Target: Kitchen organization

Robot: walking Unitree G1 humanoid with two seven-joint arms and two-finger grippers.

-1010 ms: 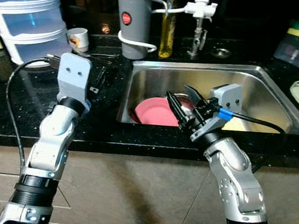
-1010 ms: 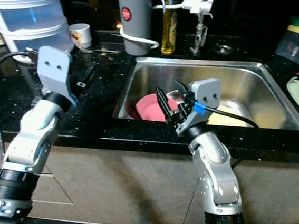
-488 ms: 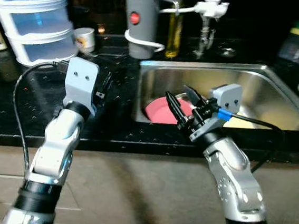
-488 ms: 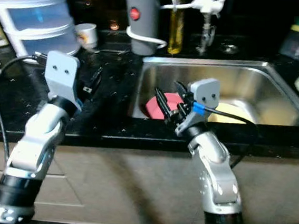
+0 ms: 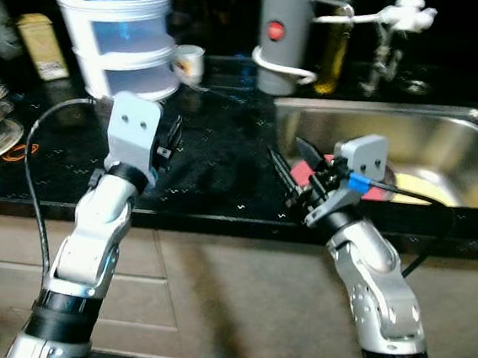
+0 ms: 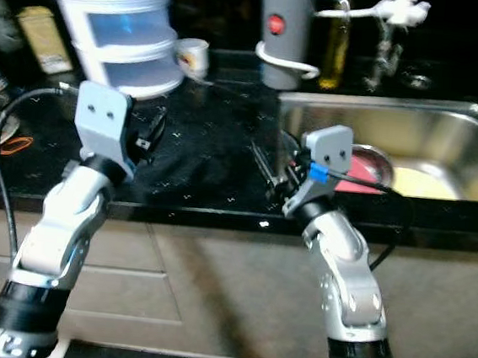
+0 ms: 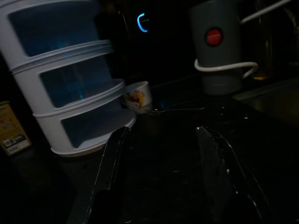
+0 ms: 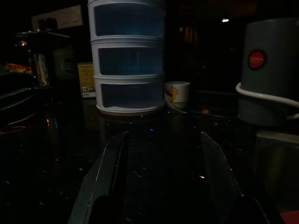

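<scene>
— Shifted since a second ago? 
— Camera swung left; sink point(image 5: 446, 135) now sits at right of frame, stacked drawers point(image 5: 118, 28) upper left. Arms hold as before.
— Right gripper point(image 5: 295, 169)? 
— Centre frame, over the table point(image 5: 216, 156) edge beside the sink, fingers spread, nothing between them.
— Left gripper point(image 7: 163, 154)? 
— Left of centre above the table, fingers apart, empty, facing the drawers and mug point(image 5: 188, 62).
— Dishes? 
— Pink plate point(image 6: 369, 168) lies in the sink behind the right gripper. Grey water filter stands top centre, oil bottle point(image 5: 334, 48) beside it.
</scene>
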